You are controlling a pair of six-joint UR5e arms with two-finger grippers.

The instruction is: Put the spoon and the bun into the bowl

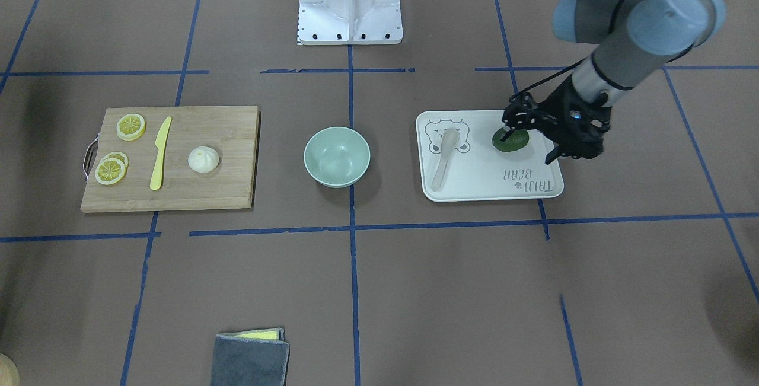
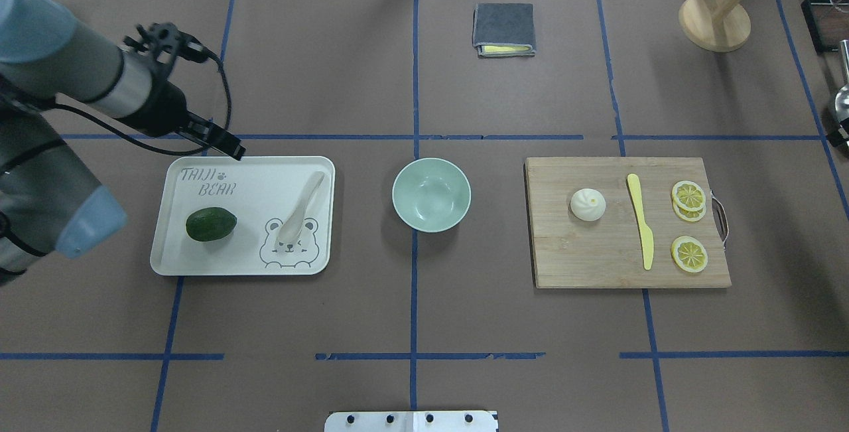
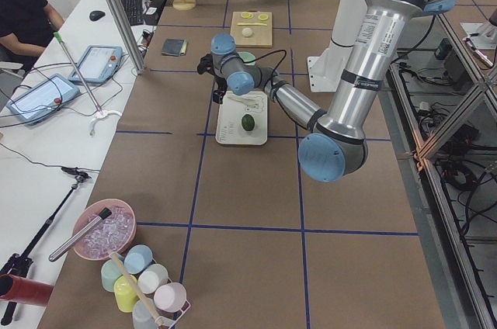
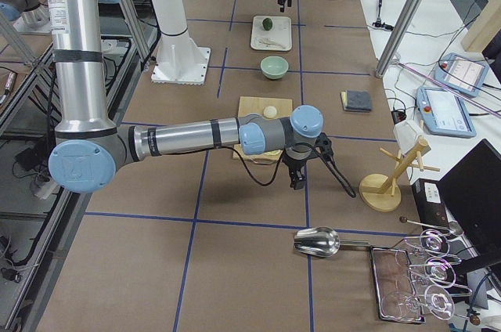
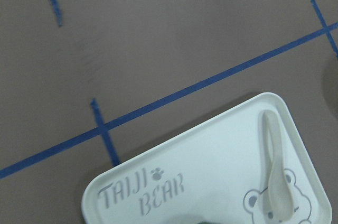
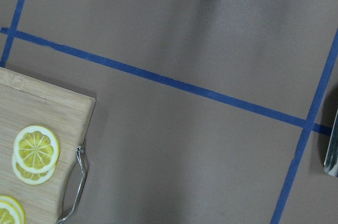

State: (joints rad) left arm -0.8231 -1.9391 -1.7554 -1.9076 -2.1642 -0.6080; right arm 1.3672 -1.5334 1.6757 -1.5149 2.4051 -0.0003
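Note:
The pale spoon (image 1: pixel 445 155) lies on the white bear tray (image 1: pixel 492 187), scoop over the bear drawing; it also shows in the overhead view (image 2: pixel 302 210) and the left wrist view (image 5: pixel 277 176). The white bun (image 1: pixel 203 159) sits on the wooden cutting board (image 1: pixel 225 137), also seen from overhead (image 2: pixel 587 204). The mint-green bowl (image 1: pixel 337 156) stands empty between tray and board. My left gripper (image 2: pixel 235 148) hovers over the tray's far corner, away from the spoon; its fingers are apart and hold nothing. My right gripper (image 4: pixel 300 179) hangs beyond the board's end; I cannot tell its state.
A dark green avocado (image 2: pixel 211 224) lies on the tray. A yellow knife (image 2: pixel 641 219) and lemon slices (image 2: pixel 688 195) share the board. A folded grey cloth (image 2: pixel 504 28) and a wooden stand (image 2: pixel 715 20) sit at the far side. A metal scoop (image 4: pixel 317 242) lies near the right arm.

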